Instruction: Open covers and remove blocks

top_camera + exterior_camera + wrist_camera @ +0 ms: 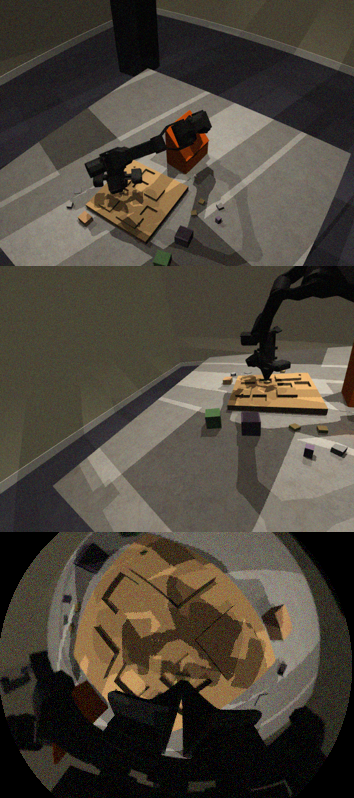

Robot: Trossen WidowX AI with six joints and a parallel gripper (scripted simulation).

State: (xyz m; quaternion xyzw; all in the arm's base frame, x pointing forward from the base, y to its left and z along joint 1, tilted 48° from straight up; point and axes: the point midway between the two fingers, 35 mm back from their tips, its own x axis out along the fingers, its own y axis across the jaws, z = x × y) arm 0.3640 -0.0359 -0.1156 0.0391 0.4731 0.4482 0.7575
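The tan puzzle board (174, 189) (307, 404) (89, 646) lies flat with raised covers and dark-edged wells. One cover (154, 191) (287, 392) sits beside an open well (259, 397); another cover (130, 219) (243, 391) is near the front left edge in the exterior view. My gripper (266, 379) (182, 682) is shut and empty, its tips low over a far-side well holding a small tan piece; whether they touch is unclear. An orange-tan block (85, 217) (227, 380) (284, 622), a green block (162, 257) (213, 417) and a purple block (184, 235) (250, 423) rest off the board.
Small yellowish pieces (201, 201) (294, 427), a small purple cube (218, 219) (309, 451) and a grey piece (219, 206) (339, 449) lie beside the board. A small grey cube (69, 204) (233, 374) lies beyond the orange-tan block. The orange arm base (175, 160) stands behind the board.
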